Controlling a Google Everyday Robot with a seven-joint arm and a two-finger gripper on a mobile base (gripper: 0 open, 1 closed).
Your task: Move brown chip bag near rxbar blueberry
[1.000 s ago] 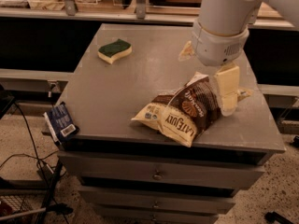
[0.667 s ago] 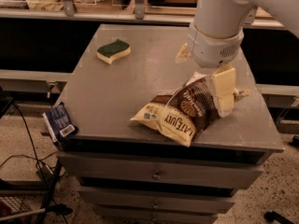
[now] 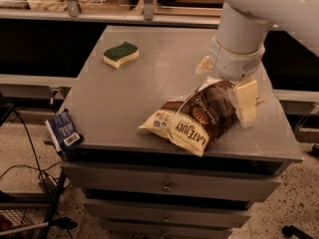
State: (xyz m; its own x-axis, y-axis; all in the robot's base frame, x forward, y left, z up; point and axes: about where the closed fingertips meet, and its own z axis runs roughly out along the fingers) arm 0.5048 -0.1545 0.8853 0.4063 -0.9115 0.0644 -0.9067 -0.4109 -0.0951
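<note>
The brown chip bag (image 3: 192, 121) lies at the front right of the grey table top (image 3: 149, 88), its left end on the surface and its right end raised. My gripper (image 3: 225, 94) comes down from the white arm (image 3: 239, 39) at that raised end and is open around the bag. One cream finger (image 3: 245, 103) shows in front of the bag and the other (image 3: 202, 66) behind it. The rxbar blueberry (image 3: 65, 131) lies at the table's front left corner, partly over the edge, far from the bag.
A green-and-yellow sponge (image 3: 120, 54) sits at the back left of the table. Drawers (image 3: 164, 185) run below the front edge. Cables and a stand (image 3: 45, 183) lie on the floor at the left. Shelving (image 3: 99, 4) runs behind the table.
The arm has shifted only slightly and sits a little lower over the bag's right end. The bag, the bar and the sponge keep their places.
</note>
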